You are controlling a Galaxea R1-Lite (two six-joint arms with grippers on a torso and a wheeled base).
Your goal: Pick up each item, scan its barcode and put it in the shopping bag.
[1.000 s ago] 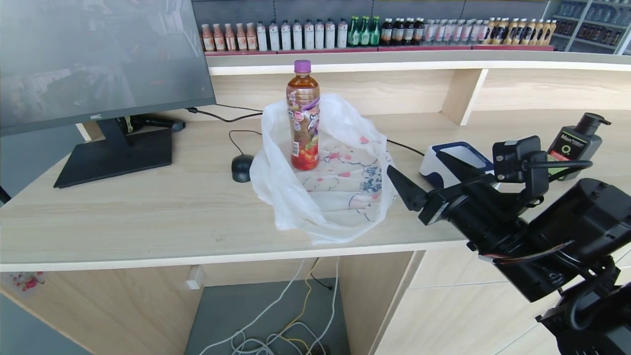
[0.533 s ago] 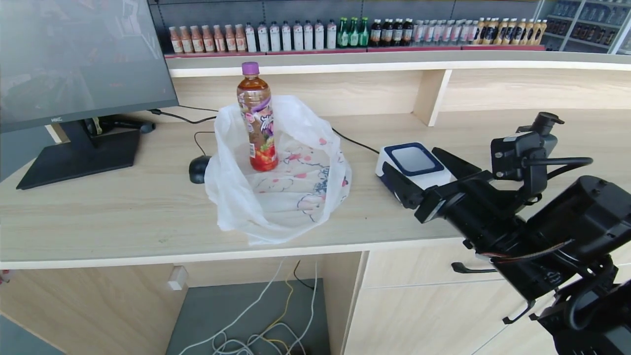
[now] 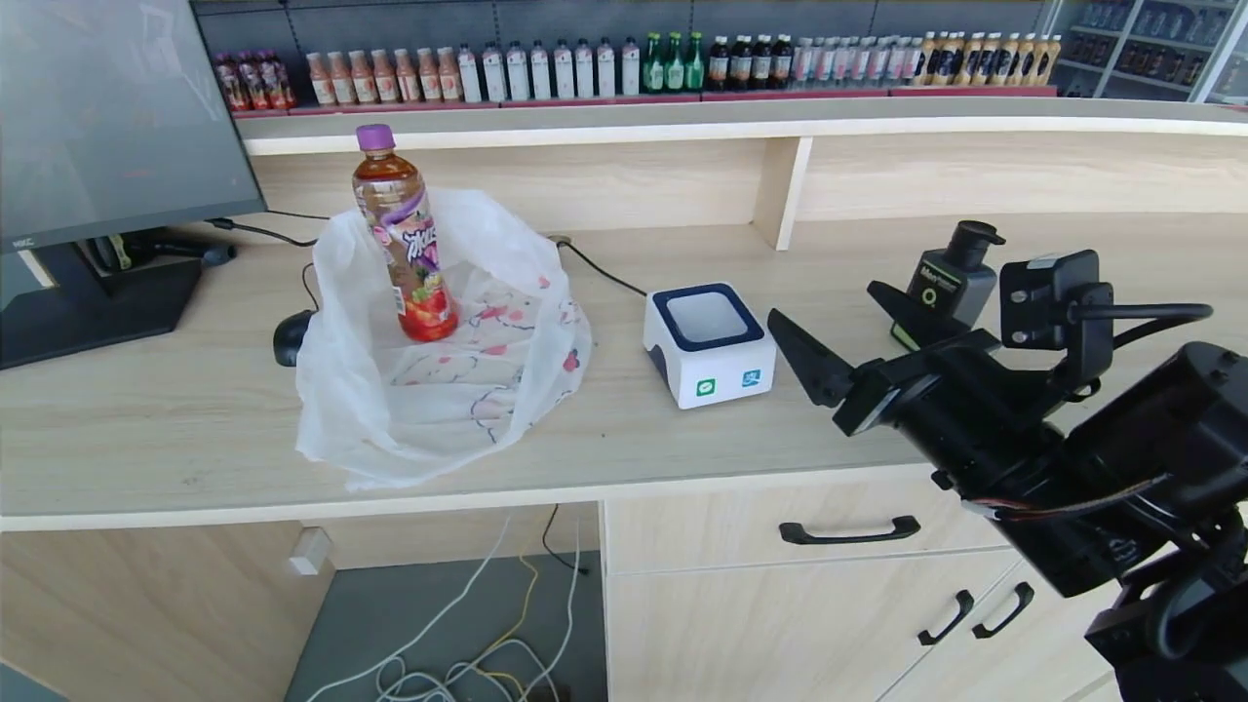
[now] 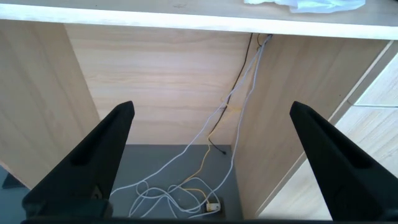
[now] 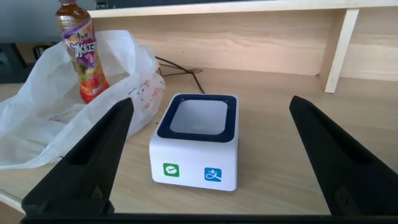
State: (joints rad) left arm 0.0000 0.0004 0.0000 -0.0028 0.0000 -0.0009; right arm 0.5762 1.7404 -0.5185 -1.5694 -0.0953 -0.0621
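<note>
A tea bottle with a purple cap stands upright inside the open white shopping bag on the counter's left part. To the bag's right sits a white barcode scanner with a blue rim. A dark pump bottle stands farther right. My right gripper hovers open and empty between scanner and pump bottle, at the counter's front. From the right wrist, the right gripper faces the scanner, with the bottle and bag beyond. My left gripper is open and empty, in front of the counter.
A monitor and a mouse are at the far left. A vertical divider rises behind the scanner, below a shelf of bottles. Drawers with black handles are under the counter, loose cables in the left recess.
The head camera has swung right, so the whole scene slid left and the drawers came into view. My right gripper now stands by the scanner and pump bottle, still open.
</note>
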